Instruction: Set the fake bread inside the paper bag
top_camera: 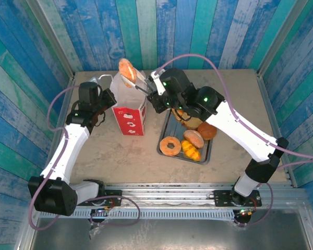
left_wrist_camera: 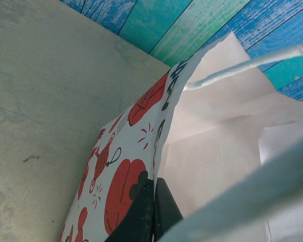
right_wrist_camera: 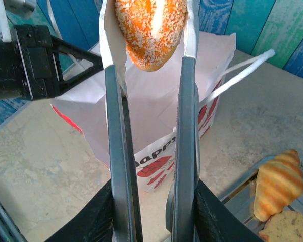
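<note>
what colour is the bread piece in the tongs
Orange bread piece speckled with pale seeds, with a pale streak; clearest in the right wrist view.

Bright, even light; soft shadows; nearest wrist-view objects blurred.

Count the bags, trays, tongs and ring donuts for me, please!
paper bag: 1
tray: 1
tongs: 1
ring donut: 1
Total: 4

White, red-printed paper bag (right_wrist_camera: 156, 106); orange, white-speckled bread (right_wrist_camera: 150, 30)
</note>
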Controlling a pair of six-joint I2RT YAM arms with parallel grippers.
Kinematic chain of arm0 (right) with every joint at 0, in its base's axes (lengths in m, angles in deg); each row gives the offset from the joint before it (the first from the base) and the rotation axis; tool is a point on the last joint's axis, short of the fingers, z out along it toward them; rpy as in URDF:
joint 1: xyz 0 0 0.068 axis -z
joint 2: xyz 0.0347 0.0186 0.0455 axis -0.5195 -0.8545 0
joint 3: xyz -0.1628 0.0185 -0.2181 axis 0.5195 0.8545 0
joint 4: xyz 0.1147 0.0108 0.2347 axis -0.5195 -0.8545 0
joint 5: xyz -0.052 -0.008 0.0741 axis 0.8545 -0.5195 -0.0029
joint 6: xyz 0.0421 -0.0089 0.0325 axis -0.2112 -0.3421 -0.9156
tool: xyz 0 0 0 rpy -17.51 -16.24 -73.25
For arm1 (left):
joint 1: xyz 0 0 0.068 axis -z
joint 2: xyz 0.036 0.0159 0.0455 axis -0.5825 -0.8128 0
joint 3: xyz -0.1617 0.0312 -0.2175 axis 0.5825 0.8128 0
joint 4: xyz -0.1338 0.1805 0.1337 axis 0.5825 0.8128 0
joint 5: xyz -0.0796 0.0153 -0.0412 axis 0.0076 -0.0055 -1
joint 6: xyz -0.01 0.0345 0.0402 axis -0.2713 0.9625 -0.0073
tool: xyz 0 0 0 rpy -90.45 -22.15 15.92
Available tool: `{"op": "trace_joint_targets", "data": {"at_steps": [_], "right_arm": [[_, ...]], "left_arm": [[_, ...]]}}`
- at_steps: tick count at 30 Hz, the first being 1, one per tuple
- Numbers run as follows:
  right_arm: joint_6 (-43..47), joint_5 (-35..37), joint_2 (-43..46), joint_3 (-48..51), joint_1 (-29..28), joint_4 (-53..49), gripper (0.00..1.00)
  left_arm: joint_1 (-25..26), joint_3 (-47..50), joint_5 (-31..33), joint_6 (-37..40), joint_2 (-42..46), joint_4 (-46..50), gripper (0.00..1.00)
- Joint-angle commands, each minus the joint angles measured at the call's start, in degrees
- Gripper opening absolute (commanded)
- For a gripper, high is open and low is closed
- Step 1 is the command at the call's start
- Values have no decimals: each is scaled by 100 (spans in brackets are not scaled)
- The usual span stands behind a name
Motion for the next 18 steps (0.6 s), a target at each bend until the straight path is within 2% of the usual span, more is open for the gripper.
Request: {"op": "trace_joint_targets", "data": {"at_steps": [1,11,18], "right_arm": [[-65,57,-60,56,-32,-144,34],[55,-49,-383,-126,-26,-558,36],[78,36,-502,-262,-26,-705,46]], "left_arm": [[-15,78,69,-45,279,-104,0],[-16,122,28,-60,279,-141,0],[-14,136,26,-50,254,-150,0]]}}
